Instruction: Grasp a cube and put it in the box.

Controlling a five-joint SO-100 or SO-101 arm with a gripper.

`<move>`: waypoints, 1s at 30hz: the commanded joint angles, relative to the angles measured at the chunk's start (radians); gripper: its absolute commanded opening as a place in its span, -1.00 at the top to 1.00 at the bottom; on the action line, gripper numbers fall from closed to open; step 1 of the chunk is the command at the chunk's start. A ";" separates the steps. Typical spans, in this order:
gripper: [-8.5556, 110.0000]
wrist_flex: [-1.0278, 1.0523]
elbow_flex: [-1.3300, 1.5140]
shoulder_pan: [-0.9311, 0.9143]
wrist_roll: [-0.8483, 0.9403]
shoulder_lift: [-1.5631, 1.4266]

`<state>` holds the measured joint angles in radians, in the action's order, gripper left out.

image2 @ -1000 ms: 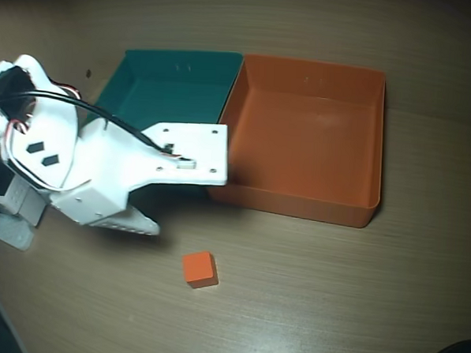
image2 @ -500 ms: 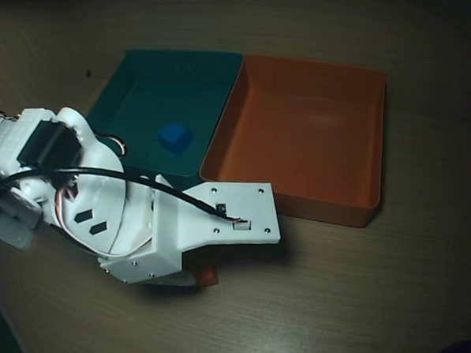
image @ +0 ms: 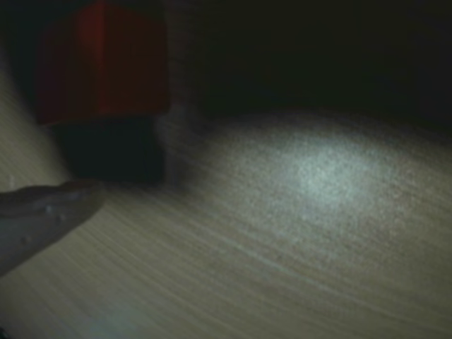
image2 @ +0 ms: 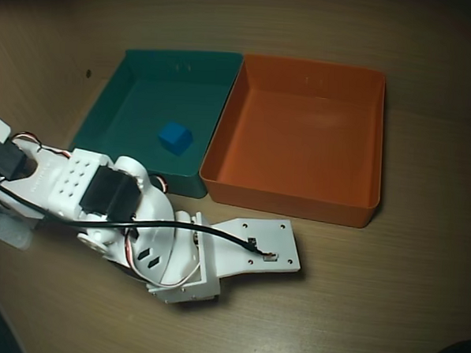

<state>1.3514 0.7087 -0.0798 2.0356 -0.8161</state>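
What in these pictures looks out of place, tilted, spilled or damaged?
Nothing stands out. The teal tray and the box sit side by side, undamaged; a blue cube lies in the teal tray. The box is empty. The cube shows only in the dim wrist view.

teal tray (image2: 137,100), blue cube (image2: 175,137) inside, wooden table (image2: 371,294)

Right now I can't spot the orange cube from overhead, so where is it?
The arm hides it in the overhead view. In the wrist view the orange cube sits upper left on the wooden table, just above a grey gripper finger.
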 commanded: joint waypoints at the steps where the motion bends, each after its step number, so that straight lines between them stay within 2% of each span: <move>1: 0.24 -0.014 -0.071 -0.002 0.009 -0.006; 16: 0.27 -0.012 -0.069 0.018 -0.005 0.049; 20: 0.47 -0.012 -0.069 0.018 -0.011 0.049; 26: 0.94 -0.002 -0.067 0.017 -0.012 0.051; 28: 0.99 -0.002 -0.067 0.015 -0.012 0.051; 30: 0.93 -0.002 -0.067 0.014 -0.012 0.051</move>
<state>1.3438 0.6918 -0.0552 2.0279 -0.7394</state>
